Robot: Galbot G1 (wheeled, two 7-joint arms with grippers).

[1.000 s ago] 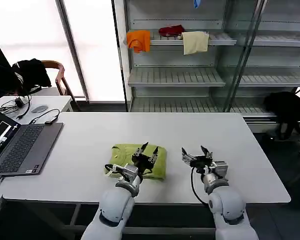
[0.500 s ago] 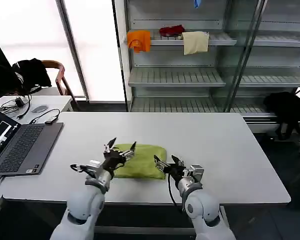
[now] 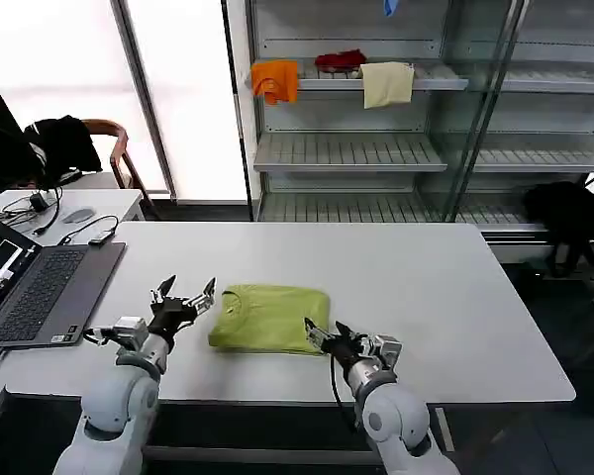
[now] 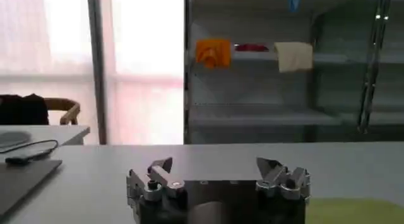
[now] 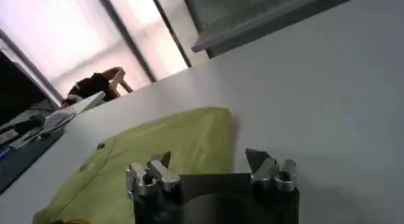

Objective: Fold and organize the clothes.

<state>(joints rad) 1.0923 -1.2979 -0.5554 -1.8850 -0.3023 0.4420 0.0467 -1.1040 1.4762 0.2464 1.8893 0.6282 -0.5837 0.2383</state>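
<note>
Both tools hover low over the near part of the white desk (image 3: 426, 287) with nothing in them: the left tool (image 3: 183, 298) sits just off the left edge of the lime T-shirt (image 3: 270, 317), its fingers spread apart and pointing away from the robot, and the right tool (image 3: 327, 334) hangs at the shirt's near right corner, its fingers closing. In the left wrist view the left tool's two fingertips (image 4: 161, 166) stand wide, with only a sliver of green at the frame's corner; in the right wrist view the right tool (image 5: 211, 163) is closing just above the folded cloth (image 5: 158, 159). The T-shirt lies flat as a compact rectangle near the middle of the desk's front half, collar toward the laptop (image 3: 35, 287) side, edges fairly even, no sleeve sticking out. Judged from this, the folding looks essentially done, and the right tool is closing at the shirt's edge. What may remain is tidying: squaring the packet, or moving it somewhere. The orange, red and cream cloths on the shelf (image 3: 376, 79) behind are apart from this work.
</note>
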